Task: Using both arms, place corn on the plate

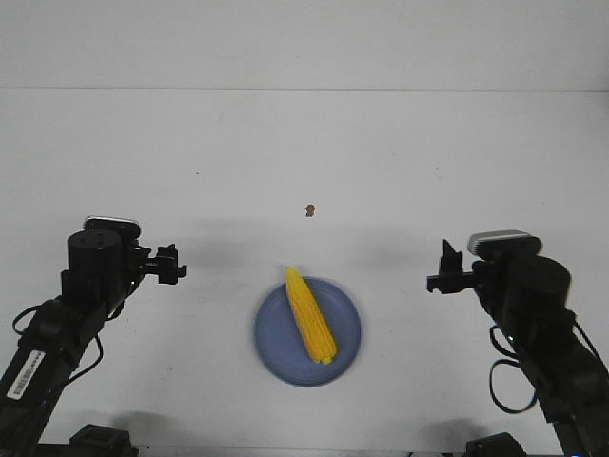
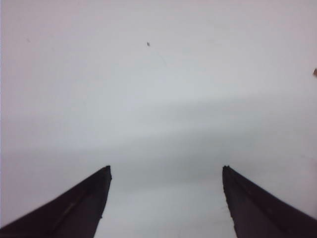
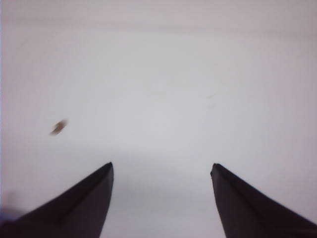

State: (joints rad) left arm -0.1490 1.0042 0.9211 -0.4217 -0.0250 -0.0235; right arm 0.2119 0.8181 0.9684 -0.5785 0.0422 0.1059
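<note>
even, bright overhead light washes the white worktop (image 1: 400, 152); soft faint shadows lie under both arms. the front view is sharp, both wrist views hazy, with the dark fingertips (image 2: 74, 208) blurred.

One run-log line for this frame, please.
corn: lying on plate, tip past rim | left gripper: open, empty | right gripper: open, empty | both apart from plate

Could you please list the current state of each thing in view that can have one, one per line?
Bright yellow tapered corn cob: lying on the plate, pointed tip over the far rim, not held.
Round blue-periwinkle plate: flat on the white table, holding the corn.
Left gripper: open, empty, off to the plate's left.
Right gripper: open, empty, off to the plate's right.
</note>
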